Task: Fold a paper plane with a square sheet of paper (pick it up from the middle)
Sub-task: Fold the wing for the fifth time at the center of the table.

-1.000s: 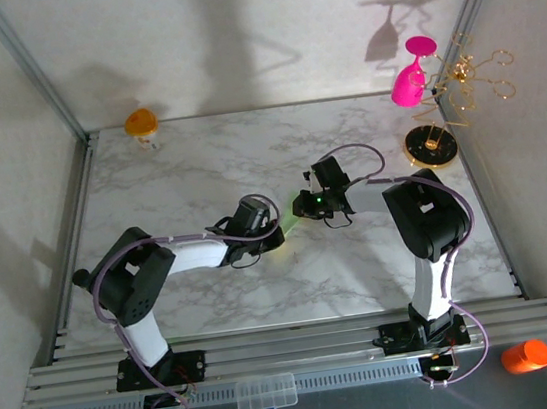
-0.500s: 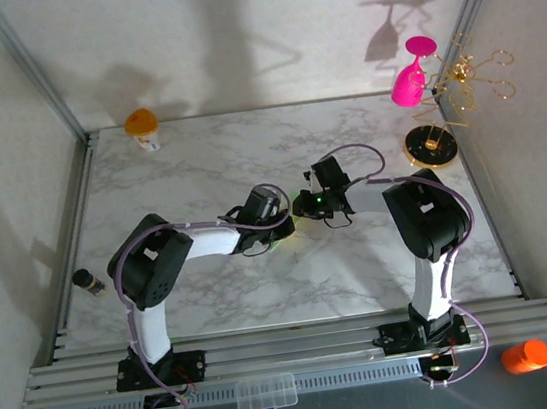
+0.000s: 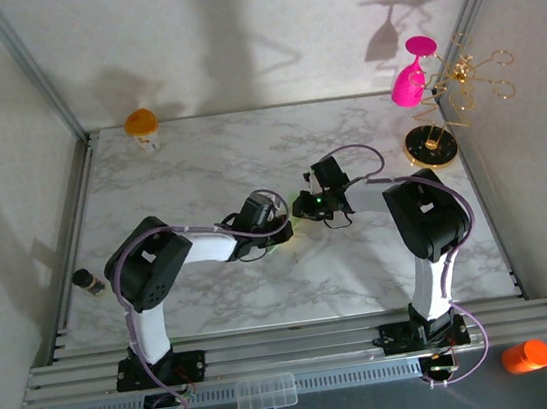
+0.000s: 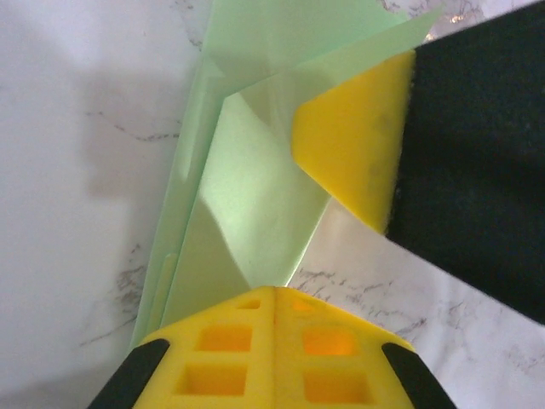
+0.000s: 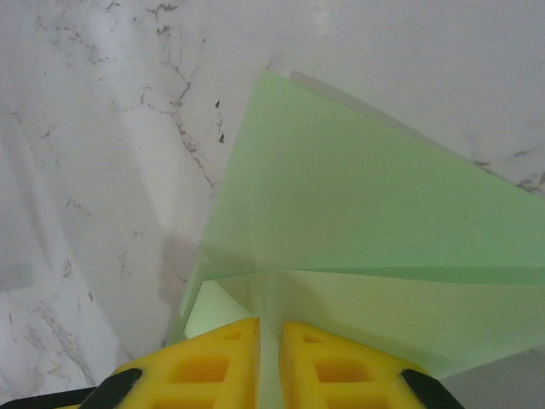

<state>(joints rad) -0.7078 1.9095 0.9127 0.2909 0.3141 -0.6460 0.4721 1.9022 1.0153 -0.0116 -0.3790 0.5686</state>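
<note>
The pale green sheet of paper (image 4: pixel 255 187) lies on the marble table (image 3: pixel 189 175), folded into overlapping flaps that narrow to a point. My left gripper (image 4: pixel 274 291) is shut, its yellow tips (image 4: pixel 230 341) resting at the near point of the folded paper. A raised fold of the paper (image 5: pixel 366 213) runs between the right gripper's yellow fingertips (image 5: pixel 217 349), and my right gripper (image 5: pixel 270 328) is part open. From the left wrist, one right fingertip (image 4: pixel 358 145) sits on the paper's far edge. From above, the left gripper (image 3: pixel 279 230) and right gripper (image 3: pixel 297 207) meet mid-table.
An orange cup (image 3: pixel 142 123) stands at the back left. A pink glass (image 3: pixel 407 81) hangs on a gold stand (image 3: pixel 432 146) at the back right. A small dark bottle (image 3: pixel 87 281) sits by the left rail. A clear box (image 3: pixel 266 392) and an orange object (image 3: pixel 525 356) lie in front of the table.
The left arm's elbow swung right, uncovering the small dark bottle, and its gripper shifted slightly toward the right gripper. The right arm has held still.
</note>
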